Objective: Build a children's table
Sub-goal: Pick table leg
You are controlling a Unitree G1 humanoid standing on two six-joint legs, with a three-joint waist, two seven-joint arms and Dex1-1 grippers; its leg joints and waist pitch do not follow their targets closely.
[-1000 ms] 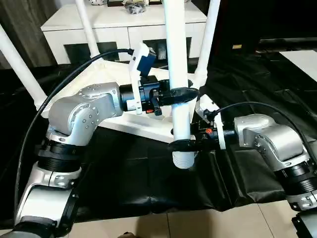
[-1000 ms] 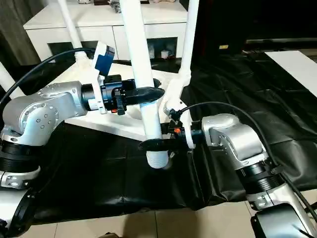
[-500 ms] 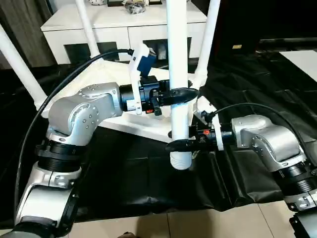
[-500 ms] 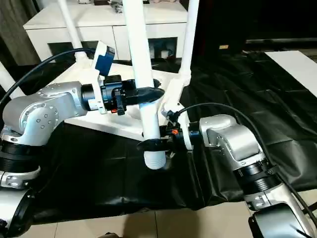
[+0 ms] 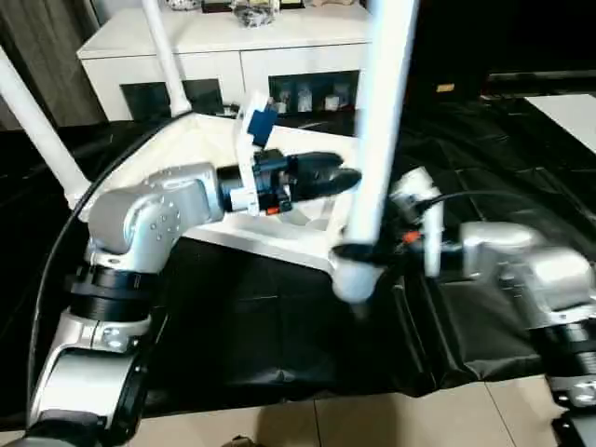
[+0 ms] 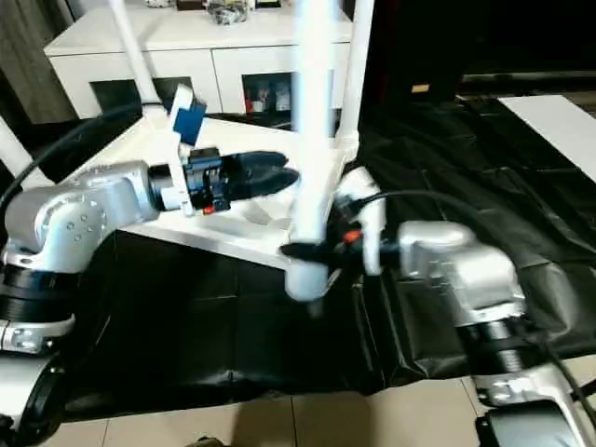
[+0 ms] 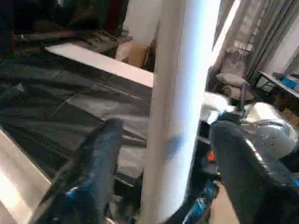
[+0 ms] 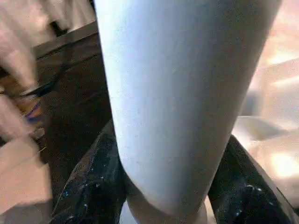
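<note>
Off the leg [image 5: 375, 149], left hand [image 5: 346, 177] now.

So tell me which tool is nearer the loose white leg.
Right. The right tool is clamped around the leg near its lower end. The left tool has its fingers apart and sits beside the leg higher up, not gripping it.

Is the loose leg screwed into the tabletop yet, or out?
Out. The loose leg is held near its lower end by the right hand, its threaded end hanging over the black sheet, off the tabletop.
</note>
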